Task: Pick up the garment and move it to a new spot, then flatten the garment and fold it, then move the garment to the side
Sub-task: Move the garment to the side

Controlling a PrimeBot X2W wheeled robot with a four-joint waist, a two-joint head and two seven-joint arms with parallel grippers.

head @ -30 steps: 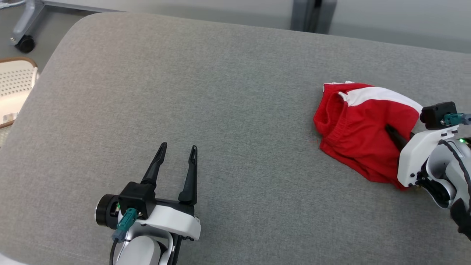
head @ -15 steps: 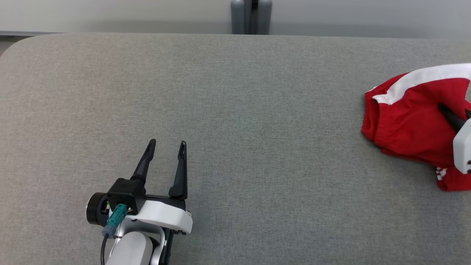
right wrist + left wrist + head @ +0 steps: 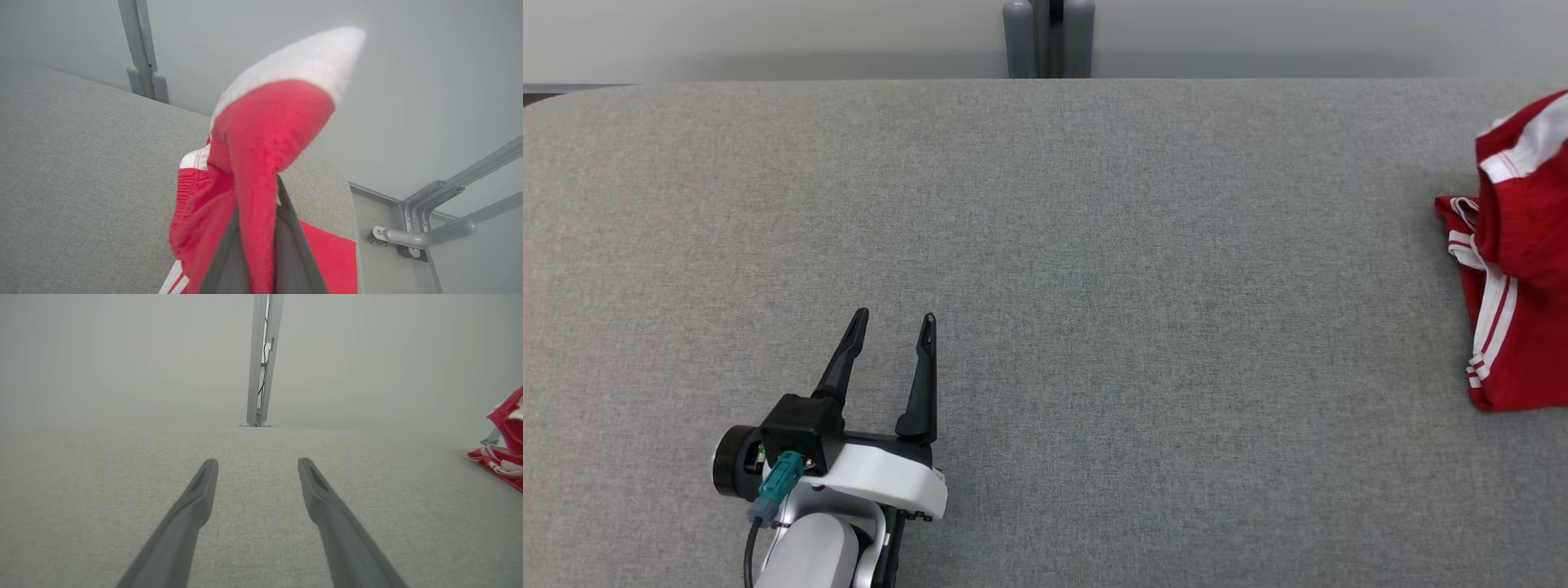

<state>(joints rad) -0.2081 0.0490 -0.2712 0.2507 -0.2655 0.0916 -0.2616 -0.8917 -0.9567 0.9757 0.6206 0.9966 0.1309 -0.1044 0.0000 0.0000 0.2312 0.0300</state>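
A: Right gripper: jaws closed on a fold of the red garment. The cloth is pinched between the two dark fingers, and a white-banded flap flops over above them.

B: Where does the garment sit overall?

A: Far right of the grey padded table, close to its right end. The upper part is raised in the grip. The lower part, with the white side stripes, lies on the padding (the head view cuts it off at the frame edge, so its full spread can't be told).

B: Left gripper?

A: Jaws wide apart, nothing between them. It is low over the near left of the table, well apart from the garment.

B: Risks from here?

A: First, the hold looks like a narrow pinch on one bunched fold. My guess is that a quick swing could let the cloth slide out, since the hanging weight pulls on that single fold.

B: Second?

A: Drag. The trailing part touches textured upholstery. Carried too low, it may catch, twist and arrive more crumpled, which would make flattening harder.

B: The edge?

A: Yes. The table's rounded right corner is just beside the cloth, with floor and a wheeled frame leg beyond. A drop there likely ends on the table, but close to the edge.

B: Remedy?

A: Lift clear first, then carry leftward toward the open middle.
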